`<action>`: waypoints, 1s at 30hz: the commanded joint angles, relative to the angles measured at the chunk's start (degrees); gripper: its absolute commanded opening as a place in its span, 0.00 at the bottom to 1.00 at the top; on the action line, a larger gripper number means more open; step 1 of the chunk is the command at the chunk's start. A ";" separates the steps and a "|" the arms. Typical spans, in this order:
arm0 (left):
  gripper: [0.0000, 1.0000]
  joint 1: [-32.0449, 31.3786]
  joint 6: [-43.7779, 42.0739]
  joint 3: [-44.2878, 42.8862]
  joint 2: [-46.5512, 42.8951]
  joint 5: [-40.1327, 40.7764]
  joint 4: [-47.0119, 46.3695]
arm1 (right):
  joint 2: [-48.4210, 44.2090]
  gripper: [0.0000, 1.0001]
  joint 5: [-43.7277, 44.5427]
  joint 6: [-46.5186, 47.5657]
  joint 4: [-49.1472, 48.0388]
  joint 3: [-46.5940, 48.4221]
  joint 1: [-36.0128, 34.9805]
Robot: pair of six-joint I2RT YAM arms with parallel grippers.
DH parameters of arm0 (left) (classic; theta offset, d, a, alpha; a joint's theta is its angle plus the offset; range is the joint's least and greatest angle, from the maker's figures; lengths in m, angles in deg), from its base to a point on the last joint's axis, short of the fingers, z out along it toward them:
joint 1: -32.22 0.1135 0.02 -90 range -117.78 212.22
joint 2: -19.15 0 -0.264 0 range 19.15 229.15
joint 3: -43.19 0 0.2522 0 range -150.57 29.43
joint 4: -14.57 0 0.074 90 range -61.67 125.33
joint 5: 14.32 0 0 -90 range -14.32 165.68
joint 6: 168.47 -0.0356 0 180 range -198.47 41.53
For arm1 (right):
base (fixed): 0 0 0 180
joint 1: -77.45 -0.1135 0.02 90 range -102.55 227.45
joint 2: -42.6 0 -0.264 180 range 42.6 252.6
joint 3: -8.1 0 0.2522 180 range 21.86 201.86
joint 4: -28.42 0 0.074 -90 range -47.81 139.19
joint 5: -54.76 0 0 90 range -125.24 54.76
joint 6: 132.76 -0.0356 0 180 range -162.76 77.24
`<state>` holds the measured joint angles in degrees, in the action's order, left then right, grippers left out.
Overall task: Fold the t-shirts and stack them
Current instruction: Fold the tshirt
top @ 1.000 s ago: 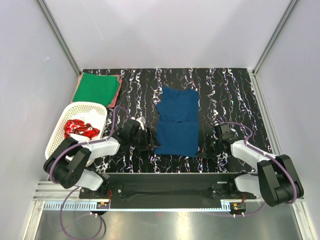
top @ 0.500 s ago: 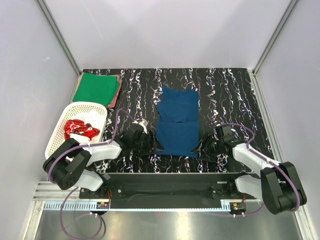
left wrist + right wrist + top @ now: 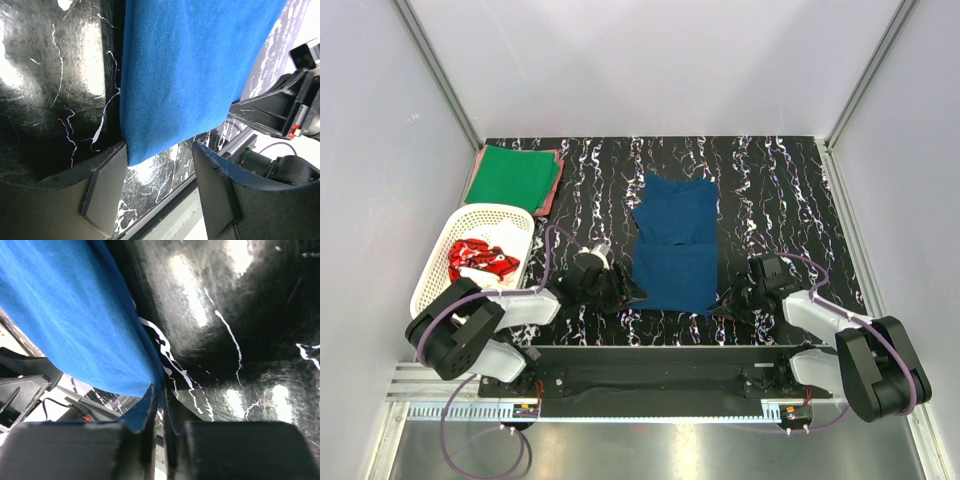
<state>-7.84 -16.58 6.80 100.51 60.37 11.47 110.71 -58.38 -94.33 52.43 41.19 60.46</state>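
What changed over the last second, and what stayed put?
The left hand shifted slightly; both hands are still at the near corners of the navy t-shirt. The left hand now straddles the left corner, open. The right hand is shut on the right corner. The green t-shirt, basket and red t-shirt stayed put.

The spread t-shirt (image 3: 672, 245) lies between left tool (image 3: 628, 292) and right tool (image 3: 729, 299); basket (image 3: 433, 268) left, folded t-shirts (image 3: 515, 176) behind it.
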 commanded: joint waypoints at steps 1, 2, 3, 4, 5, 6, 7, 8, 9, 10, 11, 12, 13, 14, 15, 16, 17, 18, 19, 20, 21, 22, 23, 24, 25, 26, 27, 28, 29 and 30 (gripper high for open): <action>0.62 -0.38 -0.36 6.11 3.37 4.23 9.83 | -0.17 0.05 4.50 -0.02 1.71 -2.37 -0.50; 0.62 -0.38 -0.36 6.20 2.93 4.76 10.53 | -0.61 0.01 4.59 -0.02 1.97 -2.37 -0.50; 0.62 -0.46 -1.06 6.20 2.14 5.20 11.49 | -1.23 0.00 4.59 0.07 2.24 -2.46 -0.50; 0.63 -0.55 -1.24 5.76 1.70 6.51 13.76 | -1.41 0.00 4.68 0.07 2.68 -2.46 -0.50; 0.63 -0.73 -1.50 5.41 0.65 7.48 14.92 | -1.93 0.00 4.59 0.15 2.77 -2.28 -0.50; 0.64 -0.99 -1.86 5.23 0.03 8.10 16.06 | -2.11 0.00 4.50 0.16 2.94 -2.28 -0.58; 0.64 -1.17 -2.03 4.71 -0.50 9.15 18.16 | -2.29 0.00 4.42 0.07 2.94 -2.28 -0.50; 0.64 -1.34 -2.12 4.44 -1.63 10.20 19.14 | -2.37 0.00 4.24 0.07 2.94 -2.19 -0.50; 0.64 -1.95 -2.47 4.00 -2.08 11.00 20.37 | -2.55 0.00 4.07 0.07 2.86 -2.19 -0.50; 0.64 -2.13 -2.65 3.57 -2.52 12.74 22.73 | -2.55 0.00 3.89 0.07 2.86 -2.11 -0.50; 0.64 -2.40 -2.74 2.86 -3.05 13.54 23.62 | -2.55 0.00 3.80 0.07 2.77 -2.02 -0.50; 0.64 -2.92 -2.91 2.25 -3.14 14.51 24.59 | -2.64 0.00 3.80 -0.02 2.68 -2.02 -0.58; 0.64 -3.27 -3.00 1.81 -3.23 16.61 26.77 | -2.73 0.00 3.63 0.07 2.68 -2.02 -0.58; 0.64 -3.63 -3.00 1.11 -3.14 17.24 27.32 | -2.81 0.00 3.45 -0.02 2.59 -2.02 -0.50; 0.64 -4.41 -3.00 0.84 -3.05 17.68 27.50 | -2.90 0.00 3.45 -0.02 2.51 -2.02 -0.50; 0.64 -4.68 -2.83 0.49 -2.79 18.12 27.32 | -3.08 0.00 3.45 -0.02 2.42 -2.02 -0.50; 0.64 -5.12 -2.91 -0.04 -1.92 18.30 27.32 | -3.17 0.00 3.36 -0.02 2.50 -2.02 -0.50; 0.64 -5.99 -2.83 -1.44 -1.30 18.65 27.67 | -3.34 0.00 3.27 -0.19 2.42 -2.02 -0.50; 0.63 -6.52 -2.74 -2.32 -0.69 19.69 29.41 | -3.52 0.00 3.10 -0.20 2.50 -2.02 -0.50; 0.63 -6.96 -2.48 -2.94 0.54 20.05 30.04 | -3.78 0.00 2.92 -0.20 2.50 -1.93 -0.50; 0.62 -7.58 -1.95 -3.47 1.07 20.32 30.48 | -4.04 0.00 2.83 -0.28 2.50 -2.02 -0.50; 0.61 -7.84 -1.60 -3.56 1.34 20.84 30.92 | -4.31 0.00 2.66 -0.37 2.85 -2.02 -0.50; 0.61 -8.02 -1.25 -3.56 1.60 21.28 31.27 | -4.57 0.00 2.66 -0.37 3.03 -2.02 -0.50; 0.60 -8.37 -0.98 -3.38 1.61 21.64 31.62 | -5.27 0.00 2.66 -0.37 3.21 -2.02 -0.50; 0.59 -8.55 -0.89 -3.73 1.78 22.51 32.24 | -5.71 0.00 2.66 -0.37 3.73 -2.02 -0.50; 0.59 -8.72 -0.89 -4.17 1.87 23.21 33.20 | -6.32 0.00 2.74 -0.28 3.91 -2.11 -0.50; 0.59 -8.99 -0.89 -4.52 1.87 23.74 34.43 | -6.50 0.00 2.74 -0.37 4.00 -2.02 -0.58; 0.59 -9.08 -0.80 -4.87 1.70 24.18 34.96 | -6.85 0.00 2.57 -0.28 4.17 -2.11 -0.58; 0.59 -9.17 -0.63 -4.88 1.61 24.19 34.97 | -7.21 0.00 2.66 -0.28 4.26 -2.28 -0.50; 0.60 -9.43 -0.37 -4.88 1.69 24.01 34.53 | -7.30 0.00 2.66 -0.28 4.44 -2.19 -0.50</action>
<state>-16.89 -15.36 -1.44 98.46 77.92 30.64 104.68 -56.87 -94.94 55.11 39.40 60.40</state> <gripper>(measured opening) 0.591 0.012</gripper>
